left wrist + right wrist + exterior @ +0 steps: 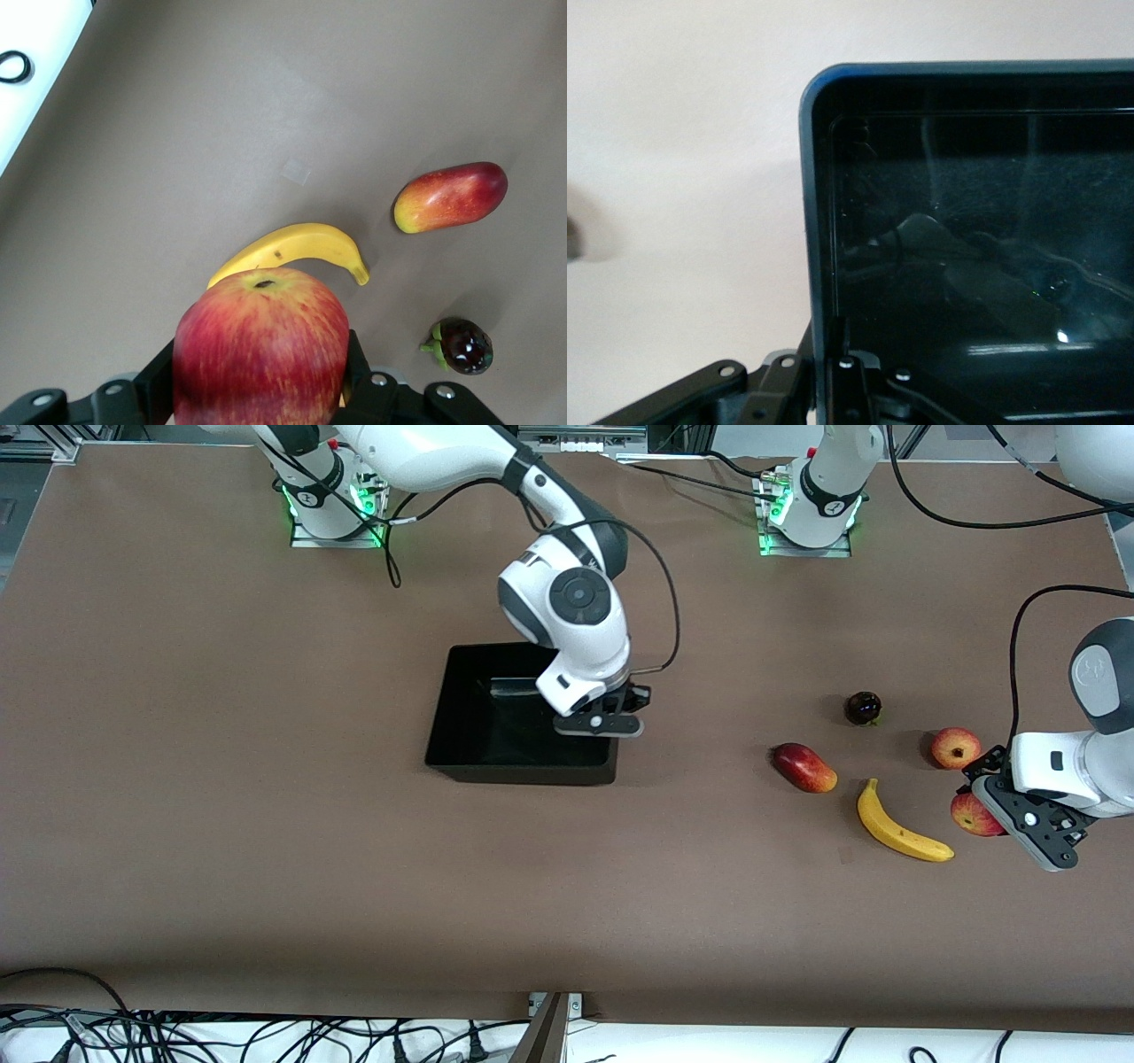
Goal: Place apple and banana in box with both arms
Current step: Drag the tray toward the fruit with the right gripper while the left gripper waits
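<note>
The deep red, yellow-streaked apple (973, 815) (261, 354) sits between the black fingers (156, 375) of my left gripper (982, 804), which is shut on it at the left arm's end of the table. The yellow banana (899, 828) (292, 251) lies on the table right beside the apple, toward the box. The black open-top box (523, 771) stands mid-table with nothing in it. My right gripper (613, 726) (834, 359) is shut on the box's side wall (816, 195), one finger inside and one outside.
A paler red apple (955, 747) lies farther from the camera than the held one. A long red-yellow mango-like fruit (804, 767) (452, 196) and a small dark glossy fruit (862, 708) (462, 345) lie between the banana and the box. Cables run along the table's near edge.
</note>
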`<state>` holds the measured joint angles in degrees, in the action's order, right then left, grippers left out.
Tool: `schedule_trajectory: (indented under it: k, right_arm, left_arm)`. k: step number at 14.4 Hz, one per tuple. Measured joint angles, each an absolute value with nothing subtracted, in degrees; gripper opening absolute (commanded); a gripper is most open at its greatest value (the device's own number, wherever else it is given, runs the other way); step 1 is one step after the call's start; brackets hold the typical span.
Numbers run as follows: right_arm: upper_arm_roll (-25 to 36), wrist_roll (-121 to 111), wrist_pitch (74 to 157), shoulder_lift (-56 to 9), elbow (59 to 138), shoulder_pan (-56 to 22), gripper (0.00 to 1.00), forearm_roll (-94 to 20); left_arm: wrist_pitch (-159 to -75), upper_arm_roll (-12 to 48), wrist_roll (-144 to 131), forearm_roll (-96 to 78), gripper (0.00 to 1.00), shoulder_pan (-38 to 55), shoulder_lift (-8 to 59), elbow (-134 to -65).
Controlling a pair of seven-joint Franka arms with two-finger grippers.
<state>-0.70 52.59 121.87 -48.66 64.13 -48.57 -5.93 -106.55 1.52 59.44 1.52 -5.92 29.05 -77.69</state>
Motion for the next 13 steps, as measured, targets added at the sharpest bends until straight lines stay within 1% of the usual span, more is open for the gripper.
schedule_trajectory:
  k: [2,5,6,7,8,9,10,13]
  right_arm:
    - [-0.7,54.5,124.6,-49.8,64.1,-50.3,0.0,-5.9]
    - [-0.6,55.2,127.9,-51.9,64.0,-50.9,0.0,-5.9]
    - [-0.5,55.3,129.1,-52.5,64.0,-50.8,0.17,-5.9]
    - [-0.4,55.4,130.0,-53.1,63.9,-50.8,0.43,-5.9]
    - [-0.4,55.6,131.4,-53.8,63.9,-50.8,0.64,-5.9]
    - [-0.4,55.6,133.1,-54.6,63.9,-50.8,0.88,-5.9]
    - [-0.4,55.6,134.7,-55.5,63.9,-50.9,1.0,-5.9]
    - [-0.4,55.7,137.4,-56.9,63.8,-51.1,1.0,-5.9]
  left_arm:
    - [-105.4,2.7,59.5,1.5,0.45,-5.9,28.2,-77.7]
    - [-104.5,4.4,59.5,1.5,0.45,-5.8,26.5,-77.7]
    - [-104.4,4.7,59.5,1.5,0.45,-5.8,26.0,-77.7]
    - [-104.4,5.1,59.5,1.5,0.45,-5.8,25.6,-77.7]
    - [-104.3,5.5,59.5,1.5,0.45,-5.7,25.2,-77.7]
    - [-104.2,5.8,59.5,1.5,0.45,-5.7,25.0,-77.7]
    - [-104.2,6.2,59.5,1.5,0.45,-5.7,24.8,-77.7]
    - [-104.1,6.8,59.5,1.5,0.45,-5.7,24.7,-77.7]
